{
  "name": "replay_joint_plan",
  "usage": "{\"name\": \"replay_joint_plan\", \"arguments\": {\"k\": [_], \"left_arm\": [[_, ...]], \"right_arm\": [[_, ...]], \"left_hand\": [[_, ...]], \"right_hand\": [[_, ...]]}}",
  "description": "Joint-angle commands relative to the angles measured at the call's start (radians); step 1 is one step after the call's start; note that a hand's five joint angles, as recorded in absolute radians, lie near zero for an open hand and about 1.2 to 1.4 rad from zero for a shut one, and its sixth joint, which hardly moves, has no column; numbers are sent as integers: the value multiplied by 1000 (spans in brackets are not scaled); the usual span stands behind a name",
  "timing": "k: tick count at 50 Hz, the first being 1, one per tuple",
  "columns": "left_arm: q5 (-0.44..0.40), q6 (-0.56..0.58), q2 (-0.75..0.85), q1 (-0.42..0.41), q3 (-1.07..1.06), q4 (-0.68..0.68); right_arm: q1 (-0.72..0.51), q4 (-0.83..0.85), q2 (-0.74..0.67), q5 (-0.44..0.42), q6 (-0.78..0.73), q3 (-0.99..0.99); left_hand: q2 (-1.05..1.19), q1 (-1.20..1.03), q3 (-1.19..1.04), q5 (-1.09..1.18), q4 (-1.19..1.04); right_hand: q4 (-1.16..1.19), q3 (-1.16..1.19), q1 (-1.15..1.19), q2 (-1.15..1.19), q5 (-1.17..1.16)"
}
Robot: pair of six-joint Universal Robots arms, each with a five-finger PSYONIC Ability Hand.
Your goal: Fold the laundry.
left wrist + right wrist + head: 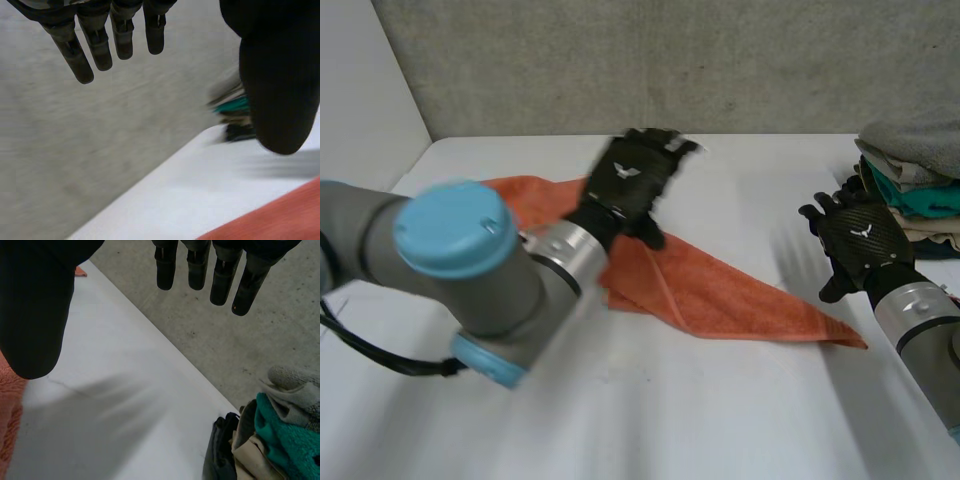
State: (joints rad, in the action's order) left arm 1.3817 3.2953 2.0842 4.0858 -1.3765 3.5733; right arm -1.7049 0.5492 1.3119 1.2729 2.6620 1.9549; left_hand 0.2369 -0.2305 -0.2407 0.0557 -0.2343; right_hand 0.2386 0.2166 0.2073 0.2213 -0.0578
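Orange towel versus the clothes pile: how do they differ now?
The orange towel is one piece spread loosely across the table's middle; the clothes pile is several grey, teal and beige pieces stacked at its edge. The open left hand is over the towel; the open right hand is beside the pile. Neither is held.

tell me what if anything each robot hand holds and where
Nothing is held. The left robot hand is open above the orange terry towel; the right robot hand is open beside the pile of folded cloths.
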Motion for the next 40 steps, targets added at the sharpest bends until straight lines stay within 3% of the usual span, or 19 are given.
{"name": "replay_joint_plan", "arguments": {"k": [1,8,10,21,27,30,34,40], "left_arm": [[-36,73,63,197,89,-27],[-229,159,263,260,295,-152],[-279,193,336,274,376,-177],[-299,302,577,281,648,-238],[-302,360,608,288,668,-261],[-300,398,617,291,668,-266],[-293,422,620,291,666,-274],[-285,455,631,294,665,-274]], "right_arm": [[1,-210,46,0,-2,-45],[-10,-582,86,0,-22,-120],[-10,-616,89,-4,-24,-120],[-48,-445,-43,42,-85,-79],[-59,-376,-106,132,-109,-83],[-61,-356,-124,138,-112,-85],[-61,-347,-129,135,-111,-86],[-68,-299,-135,132,-113,-85]], "left_hand": [[71,-77,-67,77,-73],[103,-109,-99,109,-105],[106,-112,-102,112,-108],[235,-241,-231,241,-237],[320,-326,-316,327,-323],[332,-338,-328,338,-334],[496,-502,-492,502,-498],[857,-863,-853,864,-860]], "right_hand": [[-64,-42,-33,-47,58],[-64,-42,-33,-47,58],[-64,-42,-33,-47,58],[-64,-42,-33,-47,58],[-64,-42,-33,-47,58],[-60,-38,-29,-43,54],[125,147,156,142,-131],[720,742,751,737,-726]]}}
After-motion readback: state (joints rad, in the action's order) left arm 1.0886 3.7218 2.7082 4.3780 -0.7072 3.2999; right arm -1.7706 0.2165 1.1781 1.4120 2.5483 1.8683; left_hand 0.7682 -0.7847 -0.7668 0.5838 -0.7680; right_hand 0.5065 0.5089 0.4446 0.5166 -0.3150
